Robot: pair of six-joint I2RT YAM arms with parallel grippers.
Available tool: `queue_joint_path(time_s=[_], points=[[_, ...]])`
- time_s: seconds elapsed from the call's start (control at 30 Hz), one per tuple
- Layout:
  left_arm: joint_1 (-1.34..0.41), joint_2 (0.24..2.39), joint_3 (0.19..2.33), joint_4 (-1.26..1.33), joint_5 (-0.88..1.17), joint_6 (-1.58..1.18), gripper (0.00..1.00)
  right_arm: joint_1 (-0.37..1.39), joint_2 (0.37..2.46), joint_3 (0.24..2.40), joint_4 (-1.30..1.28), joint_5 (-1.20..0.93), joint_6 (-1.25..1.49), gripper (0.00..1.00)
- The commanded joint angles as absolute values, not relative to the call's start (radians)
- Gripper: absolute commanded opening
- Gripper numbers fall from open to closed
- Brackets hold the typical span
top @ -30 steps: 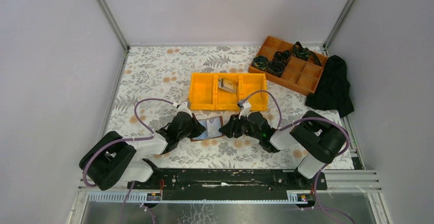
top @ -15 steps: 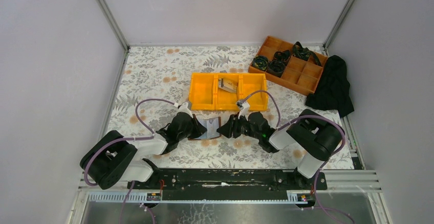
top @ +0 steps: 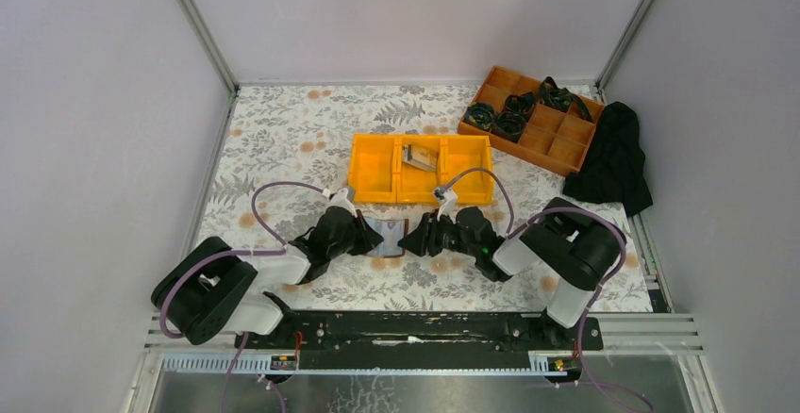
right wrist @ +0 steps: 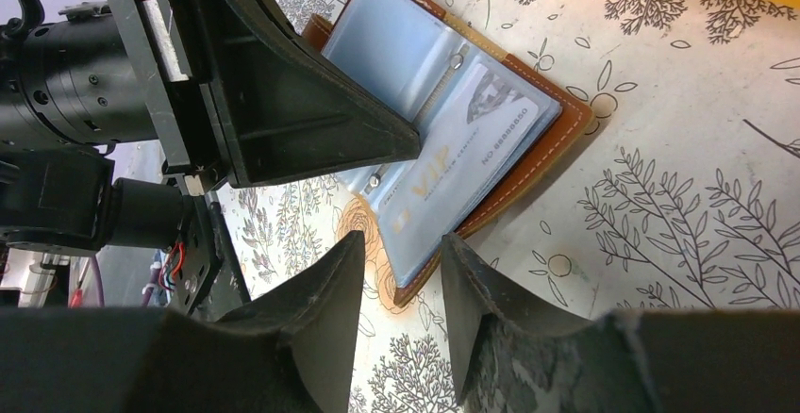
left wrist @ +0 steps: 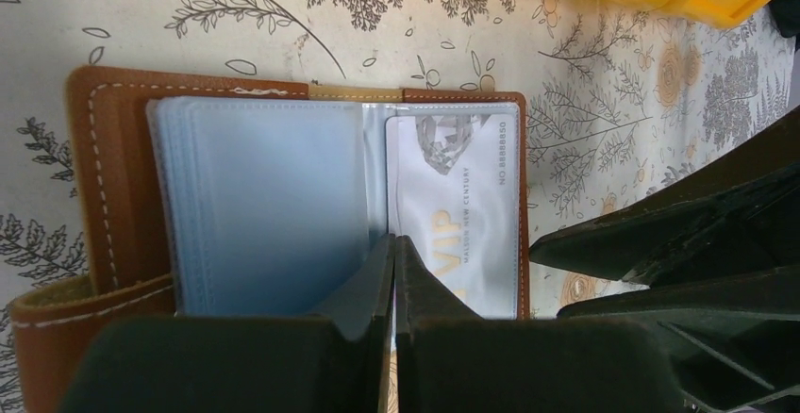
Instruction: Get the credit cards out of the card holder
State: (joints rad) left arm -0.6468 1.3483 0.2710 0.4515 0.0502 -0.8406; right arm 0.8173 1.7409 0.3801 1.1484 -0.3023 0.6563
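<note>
Our left fingers, closed tight, pin the open card holder. Our right fingers, half-spread, have crept closer to its VIP card, likely the next pull. Beyond, several cards lie in the yellow bin.

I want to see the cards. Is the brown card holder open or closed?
Open. The card holder lies spread out, clear sleeves showing, with a VIP card tucked in one.
</note>
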Motion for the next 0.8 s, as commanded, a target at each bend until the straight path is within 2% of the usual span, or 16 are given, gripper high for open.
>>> queue_joint_path(time_s=[0.0,0.27,0.4,0.5,0.57,0.77], points=[[-0.650,1.379,0.264,0.445,0.087,-0.829,0.02,0.823,1.771,0.435,1.243,-0.346,0.675,0.42],[-0.650,1.392,0.267,0.452,0.099,-0.829,0.02,0.823,1.821,0.461,1.255,-0.347,0.684,0.39],[-0.650,1.399,0.269,0.455,0.105,-0.828,0.02,0.824,1.850,0.478,1.264,-0.348,0.694,0.26],[-0.650,1.399,0.268,0.455,0.104,-0.828,0.02,0.823,1.866,0.486,1.271,-0.350,0.702,0.09],[-0.651,1.393,0.265,0.454,0.103,-0.828,0.02,0.822,1.869,0.484,1.274,-0.350,0.705,0.02],[-0.650,1.390,0.263,0.453,0.099,-0.828,0.02,0.822,1.825,0.437,1.285,-0.326,0.712,0.01]])
